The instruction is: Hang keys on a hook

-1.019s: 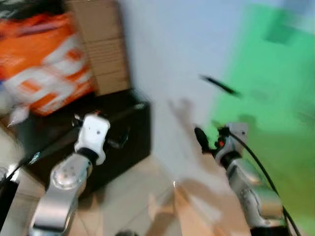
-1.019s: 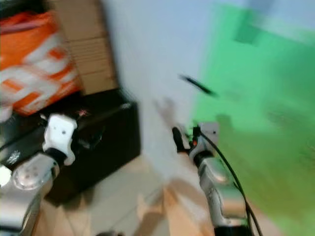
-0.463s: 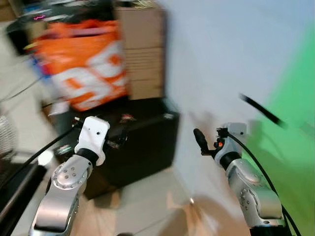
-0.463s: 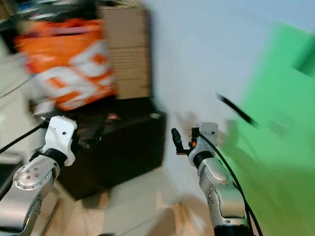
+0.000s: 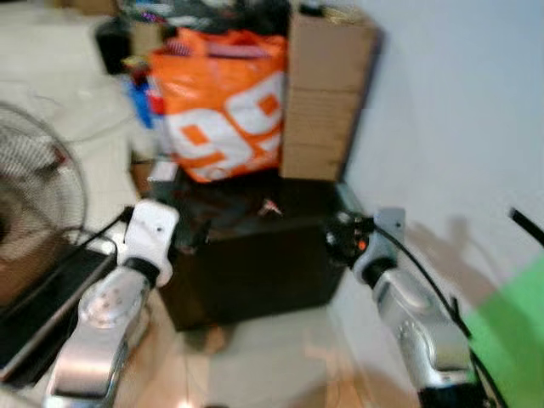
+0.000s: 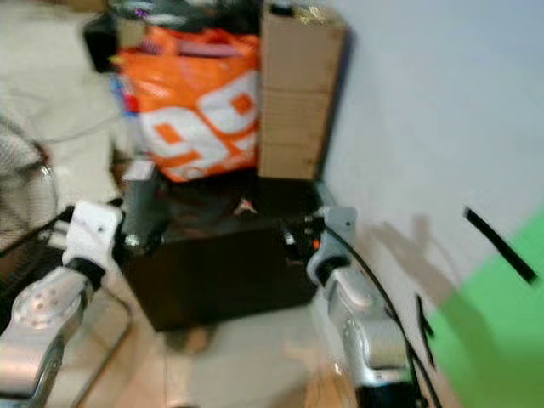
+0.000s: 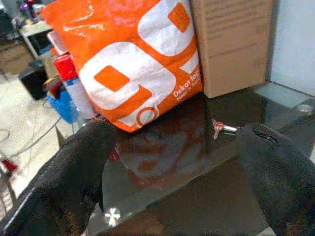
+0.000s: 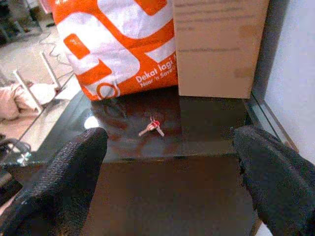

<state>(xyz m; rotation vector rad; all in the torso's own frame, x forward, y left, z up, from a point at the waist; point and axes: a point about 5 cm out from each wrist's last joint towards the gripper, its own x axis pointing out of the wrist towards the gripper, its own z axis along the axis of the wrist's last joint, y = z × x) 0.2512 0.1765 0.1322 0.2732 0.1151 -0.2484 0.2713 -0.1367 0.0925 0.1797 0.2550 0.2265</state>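
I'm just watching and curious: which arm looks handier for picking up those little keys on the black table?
Probably the right. The keys lie on the black table straight between the open right claw's fingers. The left claw, also open, sees them off to one side. It's a close call.

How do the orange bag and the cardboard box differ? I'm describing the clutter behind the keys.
The orange bag is glossy, crinkled plastic, orange with big white print; the cardboard box is plain matte brown with faint small text. The bag bulges and leans, while the box stands straight and square-edged, rising higher in the head views. The box sits nearer the wall, the bag on its other side. Both rest on the dark glossy table, behind the keys.
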